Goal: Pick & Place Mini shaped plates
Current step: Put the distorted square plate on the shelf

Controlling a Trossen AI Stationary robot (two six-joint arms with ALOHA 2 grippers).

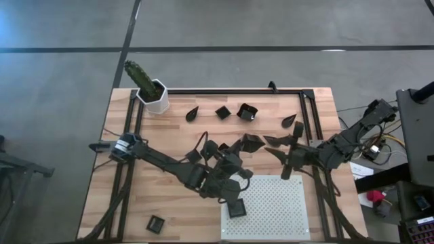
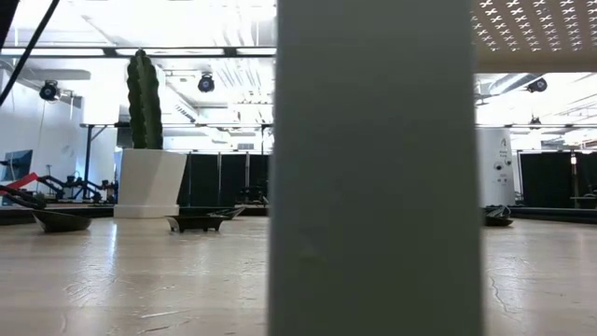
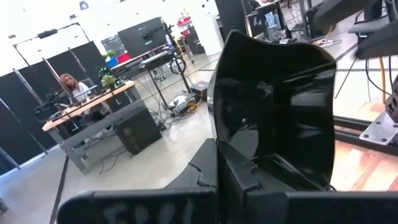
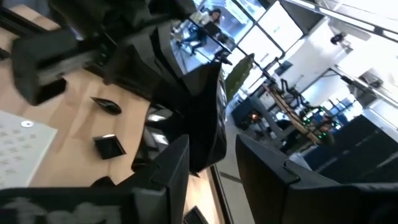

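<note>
Two dark robot arms meet over the middle of a pale wooden slatted table point(image 1: 319, 115). The left pincer point(image 1: 244, 149) is clamped shut on a glossy black wavy-edged mini plate point(image 3: 273, 106), held on edge and clear of the tabletop, with its hollow face towards that arm's wrist camera. The right pincer point(image 1: 285, 163) faces it from close by, its two dark fingers point(image 4: 168, 180) standing apart and gripping nothing; a dark shape hangs just in front of them, though whether it touches the inner face of one finger cannot be told.

A little beyond the right pincer's tip lies a small black teardrop-shaped dish point(image 1: 289, 122). On the far side of the left pincer, towards the table's back edge, rest a black square mini plate point(image 1: 247, 112), a smaller black square dish point(image 1: 222, 112) and a dark teardrop dish point(image 1: 192, 114).

Below both pincers lies a white perforated board point(image 1: 278, 210), with one small black square plate point(image 1: 236, 208) at its edge nearest the left arm. A lone black square dish point(image 1: 156, 223) sits well apart from both pincers, near the table's front corner on the left arm's side. A white hexagonal pot holding a green cactus point(image 1: 152, 93) stands well behind the left arm
</note>
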